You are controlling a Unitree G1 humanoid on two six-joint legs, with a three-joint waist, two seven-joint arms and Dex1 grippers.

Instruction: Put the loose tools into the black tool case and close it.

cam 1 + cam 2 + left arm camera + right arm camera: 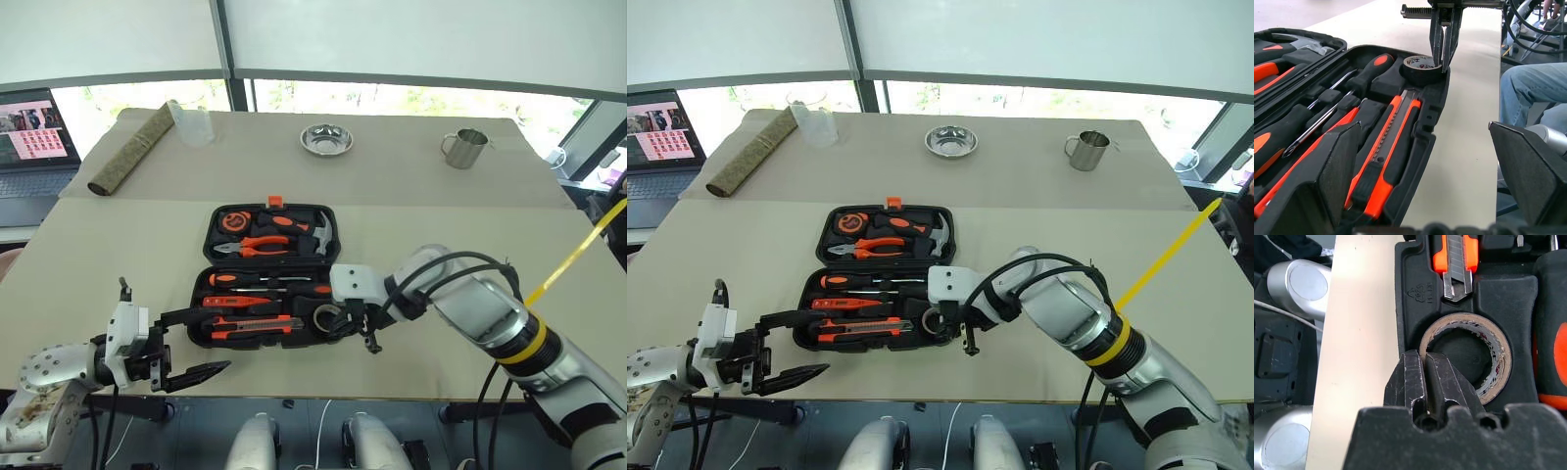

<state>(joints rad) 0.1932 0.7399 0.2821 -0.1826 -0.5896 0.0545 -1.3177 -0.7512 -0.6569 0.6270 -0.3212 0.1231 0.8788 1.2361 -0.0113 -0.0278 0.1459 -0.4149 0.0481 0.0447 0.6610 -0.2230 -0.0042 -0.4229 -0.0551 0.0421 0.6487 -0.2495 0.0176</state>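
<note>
Nearest you, your left gripper hangs off the table's front edge with its jaws spread wide and nothing between them, just left of the black tool case. Your right gripper points down with its fingers pressed together, tips on the rim of the small black tape roll; whether they pinch the rim you cannot tell.

That roll sits in its round slot at the right end of the case's near half, cardboard core showing. Your case lies open and flat mid-table, black moulded plastic with rounded corners and one small orange latch on the far edge.

Count in the near half: two black-and-orange screwdrivers, one all-orange screwdriver, one orange-black utility knife, one tape roll. The far half holds one pair of orange-handled pliers and one hammer. A recycling triangle is moulded beside the roll's slot; its lettering is unreadable.
</note>
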